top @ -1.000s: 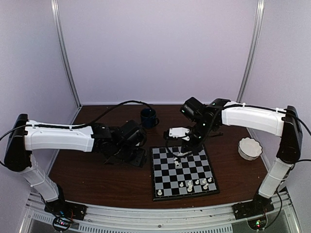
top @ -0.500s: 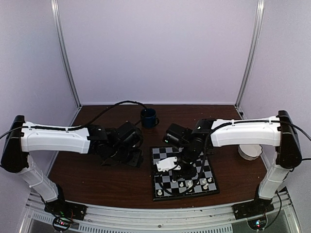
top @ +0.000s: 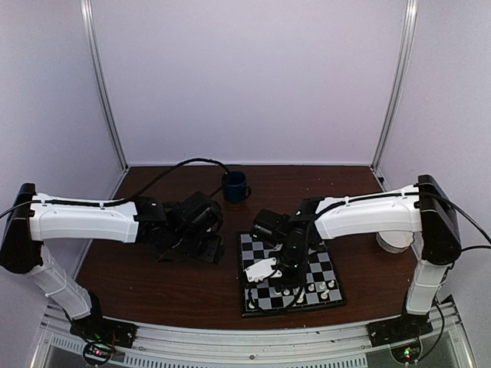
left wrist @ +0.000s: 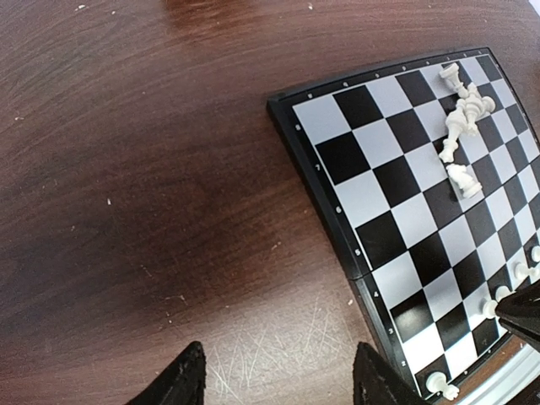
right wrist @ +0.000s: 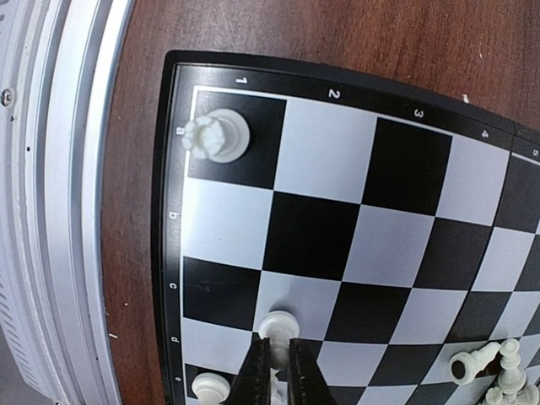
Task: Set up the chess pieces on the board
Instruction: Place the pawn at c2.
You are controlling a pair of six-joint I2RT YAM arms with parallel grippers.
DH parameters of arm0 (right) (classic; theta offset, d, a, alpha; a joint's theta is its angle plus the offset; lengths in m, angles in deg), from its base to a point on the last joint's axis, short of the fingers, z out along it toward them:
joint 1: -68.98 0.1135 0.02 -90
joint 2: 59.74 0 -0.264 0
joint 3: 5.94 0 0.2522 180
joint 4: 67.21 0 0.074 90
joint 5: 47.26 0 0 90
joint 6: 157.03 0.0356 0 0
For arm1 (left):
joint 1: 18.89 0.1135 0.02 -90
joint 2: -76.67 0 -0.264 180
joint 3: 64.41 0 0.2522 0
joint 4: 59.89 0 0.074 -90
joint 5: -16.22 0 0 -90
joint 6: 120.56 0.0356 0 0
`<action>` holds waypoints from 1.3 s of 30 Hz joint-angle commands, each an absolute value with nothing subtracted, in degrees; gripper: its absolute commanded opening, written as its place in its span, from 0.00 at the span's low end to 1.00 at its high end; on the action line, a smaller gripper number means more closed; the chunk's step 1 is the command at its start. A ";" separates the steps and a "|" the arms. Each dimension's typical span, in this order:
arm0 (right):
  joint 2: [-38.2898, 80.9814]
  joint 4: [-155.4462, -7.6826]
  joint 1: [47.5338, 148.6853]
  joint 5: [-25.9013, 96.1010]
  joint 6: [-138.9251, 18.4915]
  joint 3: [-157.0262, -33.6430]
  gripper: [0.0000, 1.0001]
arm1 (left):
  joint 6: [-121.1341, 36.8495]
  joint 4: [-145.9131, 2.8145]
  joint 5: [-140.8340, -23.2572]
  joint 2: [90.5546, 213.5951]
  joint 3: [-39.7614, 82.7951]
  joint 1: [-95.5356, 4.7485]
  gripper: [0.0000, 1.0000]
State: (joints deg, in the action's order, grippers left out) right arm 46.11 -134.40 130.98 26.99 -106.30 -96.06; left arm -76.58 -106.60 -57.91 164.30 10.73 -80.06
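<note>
Find the board point(left wrist: 380, 181) lying flat on the dark wood desk point(left wrist: 152, 169), its near edge just behind a metal rail point(right wrist: 59, 211) at the desk's front. Spot the right fingers point(right wrist: 256, 371) low over the board's near-left quarter, pinched shut on a white pawn point(right wrist: 277, 324), with its round base showing just past the tips, over a pale square. Cannot judge contact between that pawn and the board. See the left fingers point(left wrist: 181, 381) spread wide with nothing between them, hanging over bare desk just off the board's left edge.

Sort the chess pieces point(left wrist: 462, 126) into two lots. First lot: a few tipped on their sides in the board's far half, about midway across, some touching one another. Second lot: upright ones close to the board's near edge, most toward its right end. Note a rook point(right wrist: 215, 135) upright on the black square at the board's near-left corner, and another piece upright in the same near row, a few squares to the right. Leave the full count open, given the right arm across part of the board in the overhead view.

Mark a dark blue mug point(top: 235, 186) on the desk beyond the board's far-left corner, well apart from it. Make out a white bowl point(top: 393, 244) off the board's right side, partly hidden behind the right arm.
</note>
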 commanded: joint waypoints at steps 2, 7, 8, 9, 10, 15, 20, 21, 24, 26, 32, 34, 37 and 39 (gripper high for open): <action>47.31 -135.17 131.36 28.39 -106.68 -97.26 0.06 | -76.74 -105.18 -57.06 163.08 10.34 -79.44 0.60; 47.60 -134.21 131.39 28.58 -106.31 -97.18 0.07 | -76.96 -104.65 -57.32 163.18 9.92 -79.44 0.60; 47.74 -133.95 131.41 28.72 -106.22 -97.14 0.07 | -77.03 -104.53 -57.39 163.23 9.79 -79.45 0.60; 47.85 -133.86 131.39 28.83 -106.19 -97.12 0.07 | -77.12 -104.39 -57.56 163.31 9.69 -79.45 0.60; 47.99 -133.87 131.39 28.93 -106.15 -97.23 0.07 | -77.10 -104.31 -57.69 163.37 9.65 -79.45 0.60; 48.06 -133.13 131.39 29.15 -105.79 -97.06 0.08 | -77.40 -104.01 -57.88 163.41 9.47 -79.42 0.60; 48.36 -132.77 131.40 29.24 -105.41 -97.45 0.10 | -77.64 -103.48 -58.20 163.48 9.14 -79.39 0.60; 48.37 -132.66 131.41 29.41 -105.29 -97.46 0.11 | -77.75 -103.39 -58.29 163.50 9.05 -79.39 0.60; 48.21 -132.74 131.41 29.57 -105.12 -97.49 0.17 | -77.76 -103.27 -58.57 163.58 9.03 -79.41 0.60; 47.60 -132.70 131.39 29.60 -104.86 -97.35 0.22 | -77.72 -103.27 -58.67 163.54 8.94 -79.44 0.60; 41.67 -135.91 131.19 30.92 -105.00 -97.67 0.33 | -76.90 -104.29 -59.18 163.88 10.20 -79.44 0.61; 37.75 -137.19 130.23 31.01 -105.65 -97.39 0.34 | -76.24 -105.83 -59.88 165.04 12.11 -79.45 0.61; 30.81 -138.47 126.64 30.24 -105.88 -95.88 0.36 | -75.38 -107.22 -61.38 168.25 15.97 -79.72 0.61; 27.12 -137.02 123.06 29.65 -105.49 -93.07 0.37 | -75.08 -107.91 -61.48 170.79 18.77 -80.27 0.61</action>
